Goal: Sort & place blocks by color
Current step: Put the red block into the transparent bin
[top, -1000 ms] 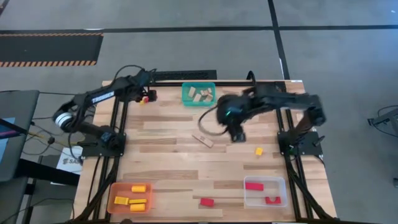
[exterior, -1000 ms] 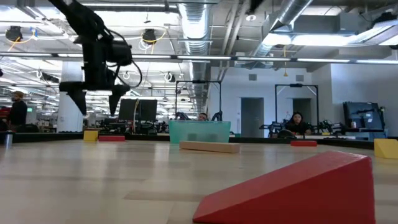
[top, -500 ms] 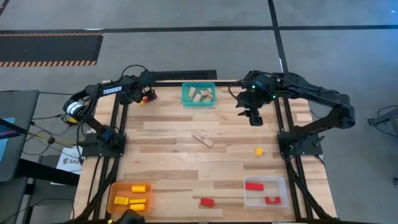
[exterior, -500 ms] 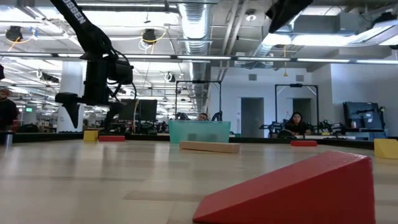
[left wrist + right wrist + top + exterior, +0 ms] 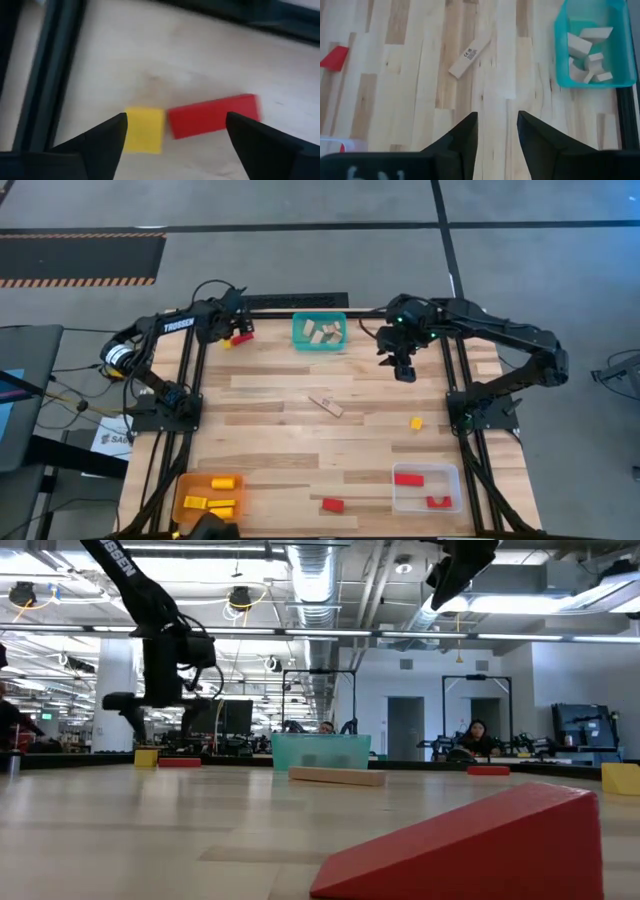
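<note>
High view: the left gripper (image 5: 236, 332) hangs over the table's (image 5: 270, 430) far left corner, above a red bar (image 5: 241, 338); the right gripper (image 5: 404, 370) hangs near the far right edge. A tan bar (image 5: 326, 405) lies mid-table.

Low view: the teal bin (image 5: 321, 751) stands at the far edge.

Left wrist view: fingers (image 5: 100, 142) released, spread around a yellow cube (image 5: 144, 129) and the red bar.

Right wrist view: fingers (image 5: 460, 135) parted, grasping nothing.
</note>
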